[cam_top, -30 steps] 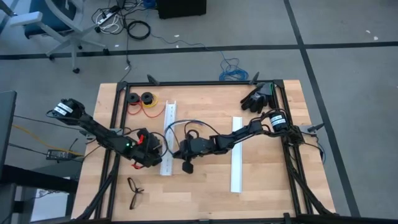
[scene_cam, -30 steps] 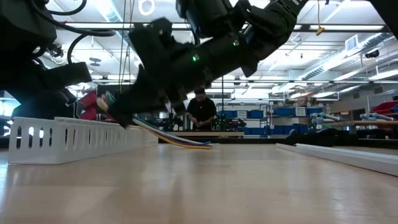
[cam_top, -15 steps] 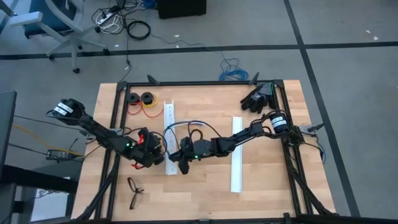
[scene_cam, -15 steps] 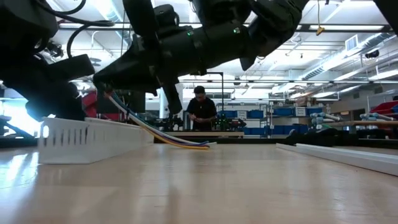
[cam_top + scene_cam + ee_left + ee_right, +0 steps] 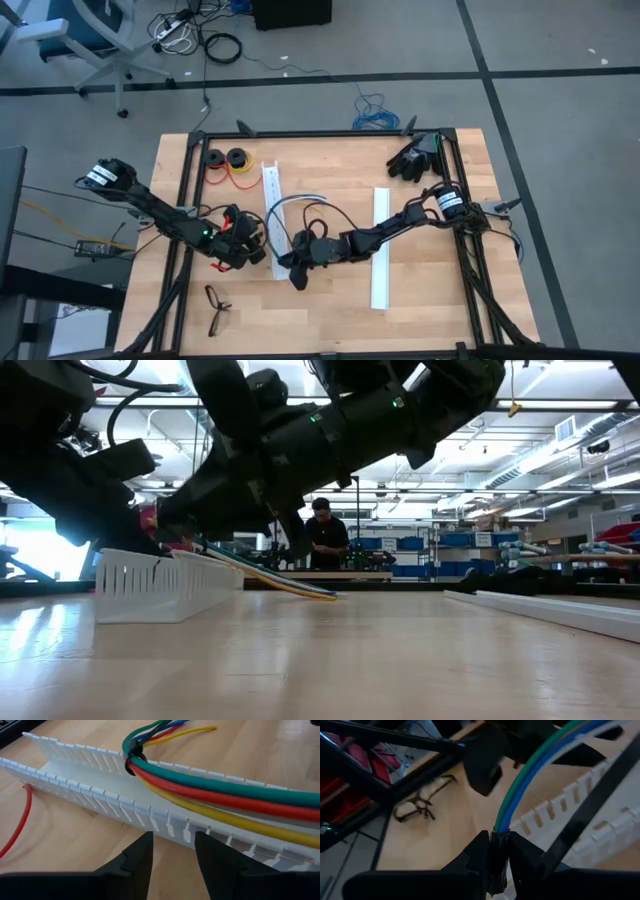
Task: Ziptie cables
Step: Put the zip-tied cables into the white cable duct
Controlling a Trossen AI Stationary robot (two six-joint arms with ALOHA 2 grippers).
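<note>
Right wrist: claw point(image 5: 496, 851) pinches cables point(image 5: 520, 795) (narrowly).

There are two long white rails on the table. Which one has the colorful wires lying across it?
The left white rail, between the two arms. The cables cross over it, while the right white rail lies bare.

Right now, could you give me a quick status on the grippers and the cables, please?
Right gripper pinching the cables at one end. Left gripper open, empty, beside the slotted white rail. Cables draped across that rail.
</note>
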